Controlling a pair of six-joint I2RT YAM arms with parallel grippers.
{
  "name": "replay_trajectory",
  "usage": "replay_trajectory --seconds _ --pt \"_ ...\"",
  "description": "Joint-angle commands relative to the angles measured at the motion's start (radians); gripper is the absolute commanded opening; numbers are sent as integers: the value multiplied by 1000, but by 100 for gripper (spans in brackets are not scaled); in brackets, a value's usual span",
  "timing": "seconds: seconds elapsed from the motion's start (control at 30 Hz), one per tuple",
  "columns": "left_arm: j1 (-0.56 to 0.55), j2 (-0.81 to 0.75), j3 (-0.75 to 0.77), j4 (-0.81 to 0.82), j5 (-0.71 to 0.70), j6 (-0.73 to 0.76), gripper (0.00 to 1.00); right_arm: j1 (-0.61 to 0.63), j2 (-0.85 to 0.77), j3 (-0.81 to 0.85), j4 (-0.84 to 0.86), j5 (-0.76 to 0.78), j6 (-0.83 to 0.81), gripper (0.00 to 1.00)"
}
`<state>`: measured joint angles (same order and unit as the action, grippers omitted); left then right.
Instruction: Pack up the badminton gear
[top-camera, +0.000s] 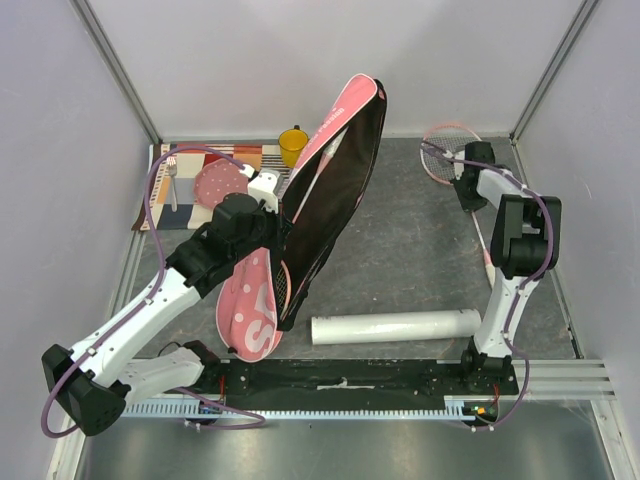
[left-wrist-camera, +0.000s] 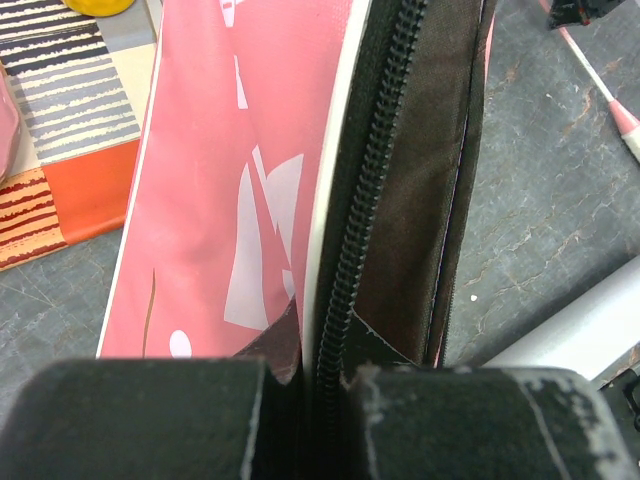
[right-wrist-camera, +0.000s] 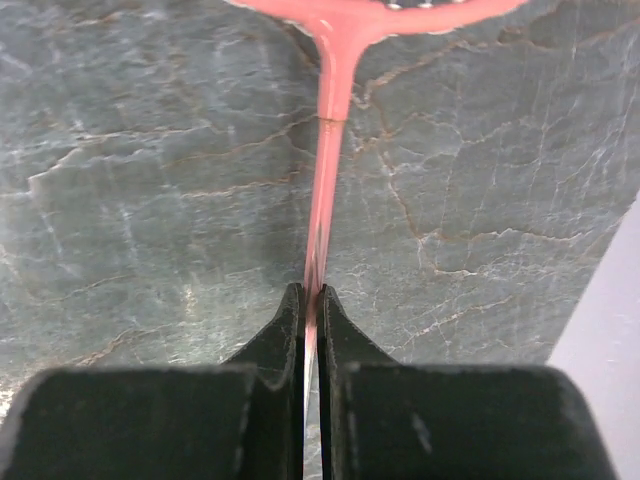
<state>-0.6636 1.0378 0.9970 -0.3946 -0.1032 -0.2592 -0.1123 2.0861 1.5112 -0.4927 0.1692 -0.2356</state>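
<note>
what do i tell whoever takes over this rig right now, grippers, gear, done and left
Left gripper: shut on the zipper edge of the pink racket bag with white lettering, which stands propped open and tilted.
Right gripper: shut on the thin shaft of the pink-framed racket, whose head is at the far right of the grey table.
Long white tube: lies near the arm bases, unpacked.
Done: the bag is open. Strings seem to show inside it, perhaps a racket, but I cannot confirm this.
Left: put the gripped racket into the bag, pack the tube, and zip up. No shuttlecocks are in view.
</note>
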Motion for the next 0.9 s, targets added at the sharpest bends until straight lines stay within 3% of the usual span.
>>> replay_trajectory --seconds 0.0,0.23,0.43,0.7,0.77,0.8,0.87 --pt "-4 -12 12 105 -10 25 2 33 -47 18 45 115 -200 0" --pt "-4 -10 8 108 -23 23 2 72 -116 -72 189 147 -353 0" --pt "-4 -7 9 108 -20 23 2 105 -257 -318 428 8 -556 0" --pt "-4 -4 8 108 -16 26 2 105 -242 -342 368 -123 -555 2" --pt "-4 -4 9 108 -16 28 2 127 -244 -347 368 -94 -544 13" --pt "-4 -5 9 108 -16 28 2 140 -250 -351 370 -55 -542 30" --pt "-2 -7 8 109 -18 28 2 148 -262 -362 376 -25 -530 47"
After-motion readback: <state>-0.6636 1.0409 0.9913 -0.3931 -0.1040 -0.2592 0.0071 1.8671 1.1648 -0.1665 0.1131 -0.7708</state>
